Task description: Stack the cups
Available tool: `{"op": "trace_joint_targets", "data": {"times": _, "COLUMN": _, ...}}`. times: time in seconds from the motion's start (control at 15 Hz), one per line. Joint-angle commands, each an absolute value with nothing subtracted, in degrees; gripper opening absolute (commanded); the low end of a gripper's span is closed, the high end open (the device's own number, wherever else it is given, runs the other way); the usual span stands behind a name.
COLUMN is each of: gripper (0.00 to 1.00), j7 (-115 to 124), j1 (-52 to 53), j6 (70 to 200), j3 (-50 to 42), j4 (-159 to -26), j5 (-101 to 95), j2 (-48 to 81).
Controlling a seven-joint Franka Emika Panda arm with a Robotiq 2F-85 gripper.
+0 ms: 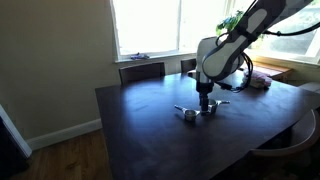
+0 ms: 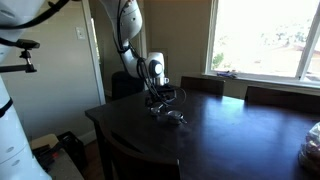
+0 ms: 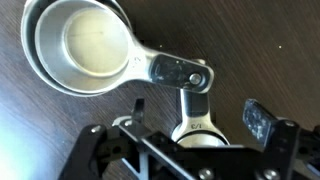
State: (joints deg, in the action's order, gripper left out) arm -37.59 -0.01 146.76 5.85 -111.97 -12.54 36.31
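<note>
Two cups [image 3: 85, 45] sat nested, one handle angled toward a third cup [image 3: 197, 130] off to one side of the gripper [image 3: 198, 112], the other away. Jaws wide, one either side of that cup's handle, gripping nothing. Its handle ran crosswise to the closing line, toward the nested pair. All mid-table [image 1: 130, 130], in from the edges

Cups [image 3: 80, 40] are shiny silver metal, kinda brushed inside. Table [image 3: 270, 40] under the cups is dark wood, smooth with a soft sheen.
</note>
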Motion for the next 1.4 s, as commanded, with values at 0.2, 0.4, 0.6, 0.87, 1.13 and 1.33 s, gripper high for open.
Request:
{"op": "trace_joint_targets", "data": {"times": 0.2, "gripper": 1.0, "j7": -35.19, "j1": 1.51, "j6": 147.12, "j3": 4.95, "j4": -112.88, "j5": -16.2, "j2": 36.15}}
{"op": "trace_joint_targets", "data": {"times": 0.4, "gripper": 1.0, "j7": -35.59, "j1": 1.27, "j6": 147.1, "j3": 5.8, "j4": -113.1, "j5": -15.66, "j2": 35.84}}
{"op": "trace_joint_targets", "data": {"times": 0.6, "gripper": 1.0, "j7": -35.22, "j1": 1.31, "j6": 146.93, "j3": 6.55, "j4": -112.57, "j5": -14.84, "j2": 36.04}}
{"op": "trace_joint_targets", "data": {"times": 0.87, "gripper": 1.0, "j7": -32.27, "j1": 1.76, "j6": 147.5, "j3": 7.18, "j4": -110.89, "j5": -13.77, "j2": 37.39}}
{"op": "trace_joint_targets", "data": {"times": 1.13, "gripper": 1.0, "j7": -26.18, "j1": 3.57, "j6": 149.66, "j3": 6.12, "j4": -108.27, "j5": -14.75, "j2": 40.02}}
{"op": "trace_joint_targets", "data": {"times": 1.33, "gripper": 1.0, "j7": -23.37, "j1": 4.42, "j6": 151.01, "j3": 5.62, "j4": -106.48, "j5": -15.23, "j2": 42.31}}
